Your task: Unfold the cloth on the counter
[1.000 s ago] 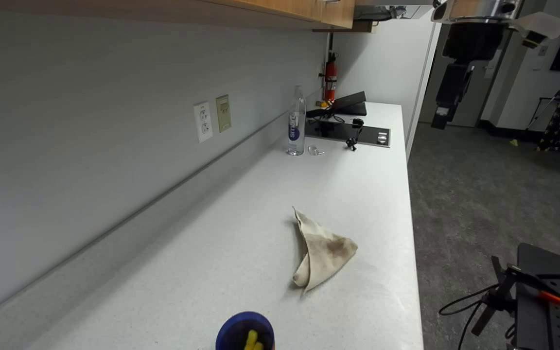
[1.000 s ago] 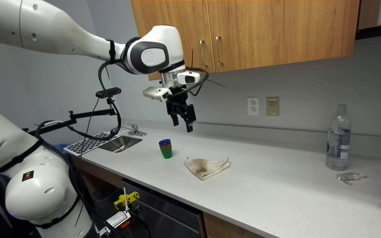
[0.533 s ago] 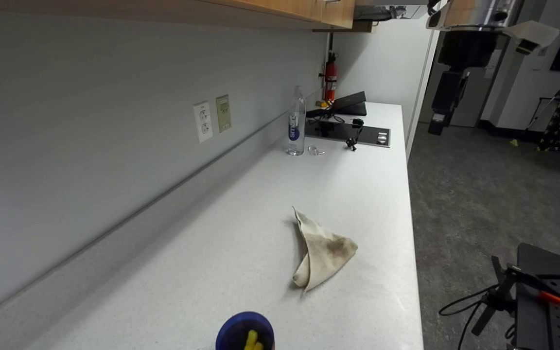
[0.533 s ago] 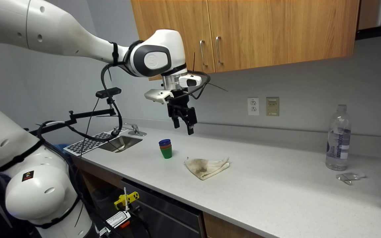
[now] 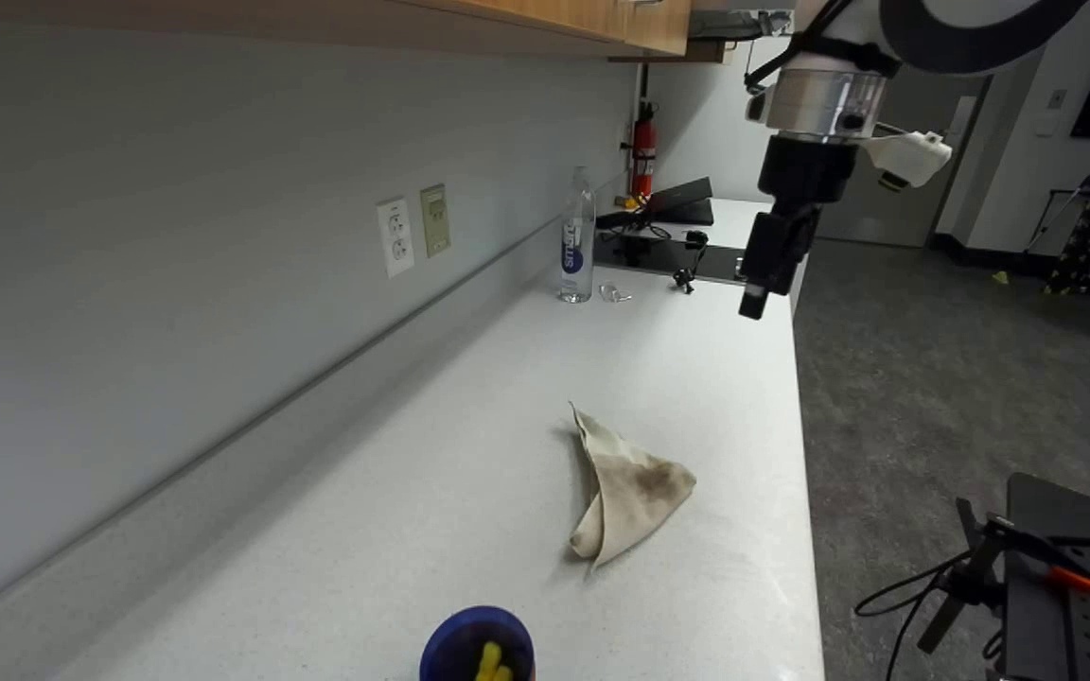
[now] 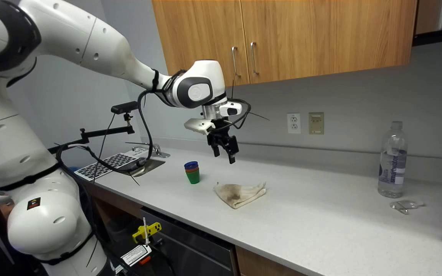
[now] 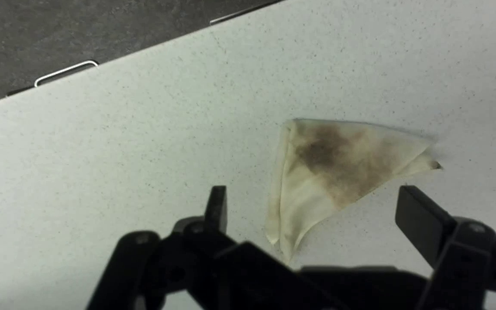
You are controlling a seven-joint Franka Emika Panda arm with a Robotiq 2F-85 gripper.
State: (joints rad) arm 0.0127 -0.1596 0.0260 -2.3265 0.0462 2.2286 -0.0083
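A cream cloth with a brown stain lies folded on the white counter [image 5: 394, 530]. The cloth shows in both exterior views [image 5: 638, 497] [image 6: 239, 193] and in the wrist view [image 7: 338, 159]. It has a rough triangle shape, with layered folds and a pointed corner. My gripper is above the counter in both exterior views [image 5: 761, 288] [image 6: 224, 156], higher than the cloth and apart from it. In the wrist view my gripper [image 7: 314, 204] has its fingers wide apart with nothing held. The cloth shows below and between them. The cloth's underside is hidden.
Stacked coloured cups [image 6: 192, 172] stand near the cloth, towards the sink [image 6: 148, 166]. A water bottle [image 6: 393, 161] and a clear plastic item [image 6: 405, 206] stand further along. Wooden cabinets [image 6: 282, 34] hang above. The counter's front edge shows in the wrist view.
My gripper has come down and moved in over the counter, closer to the wall and the cloth. The cloth has not moved.
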